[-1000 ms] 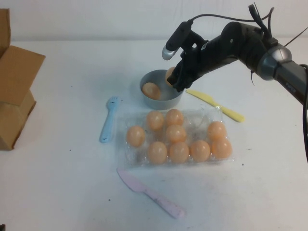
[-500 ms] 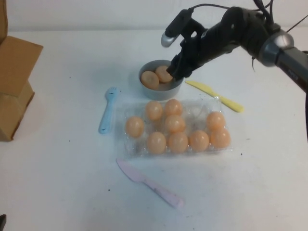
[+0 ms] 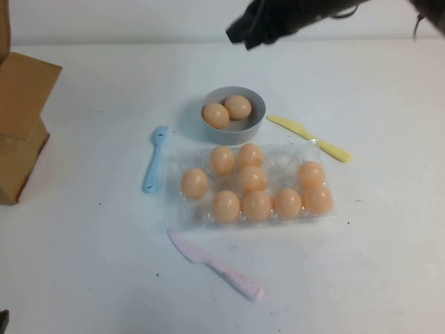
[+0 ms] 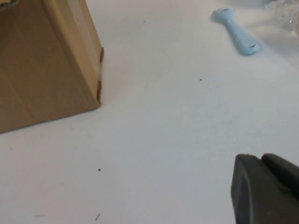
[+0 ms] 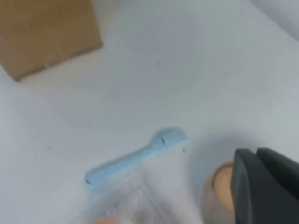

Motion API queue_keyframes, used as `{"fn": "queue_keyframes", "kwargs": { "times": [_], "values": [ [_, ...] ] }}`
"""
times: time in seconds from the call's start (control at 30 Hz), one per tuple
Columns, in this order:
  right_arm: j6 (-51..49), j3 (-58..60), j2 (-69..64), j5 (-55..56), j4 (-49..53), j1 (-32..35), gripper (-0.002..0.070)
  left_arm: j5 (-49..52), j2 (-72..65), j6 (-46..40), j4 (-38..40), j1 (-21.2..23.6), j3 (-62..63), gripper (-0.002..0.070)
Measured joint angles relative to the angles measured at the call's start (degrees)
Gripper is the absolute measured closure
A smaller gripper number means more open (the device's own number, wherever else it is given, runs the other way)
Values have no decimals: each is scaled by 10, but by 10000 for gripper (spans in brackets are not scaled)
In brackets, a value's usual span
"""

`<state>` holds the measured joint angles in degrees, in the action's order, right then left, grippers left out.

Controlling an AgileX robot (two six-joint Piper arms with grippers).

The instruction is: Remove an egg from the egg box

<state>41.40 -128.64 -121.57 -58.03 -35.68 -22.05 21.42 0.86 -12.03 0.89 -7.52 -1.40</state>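
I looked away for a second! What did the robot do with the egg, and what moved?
The right hand let its egg go into the grey bowl, beside the other egg there, then lifted up and away, shut and empty. The egg box, fork and both knives stayed put. The left hand rests near the cardboard box.

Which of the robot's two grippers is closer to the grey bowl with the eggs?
The right. The right gripper hangs shut above the table just beyond the bowl; the left gripper sits near the cardboard box, well off to the bowl's left.
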Motion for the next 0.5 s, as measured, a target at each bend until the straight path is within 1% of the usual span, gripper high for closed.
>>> {"fn": "queue_keyframes", "kwargs": {
  "times": [0.1, 0.27, 0.37, 0.5],
  "values": [
    [14, 0, 39, -3, -31, -1, 691, 0, 0, 0, 0, 0, 0, 678],
    [16, 19, 111, -4, -40, -5, 691, 0, 0, 0, 0, 0, 0, 678],
    [16, 64, 160, 1, -41, -5, 691, 0, 0, 0, 0, 0, 0, 678],
    [24, 170, 246, 42, -42, -18, 691, 0, 0, 0, 0, 0, 0, 678]
  ]
}}
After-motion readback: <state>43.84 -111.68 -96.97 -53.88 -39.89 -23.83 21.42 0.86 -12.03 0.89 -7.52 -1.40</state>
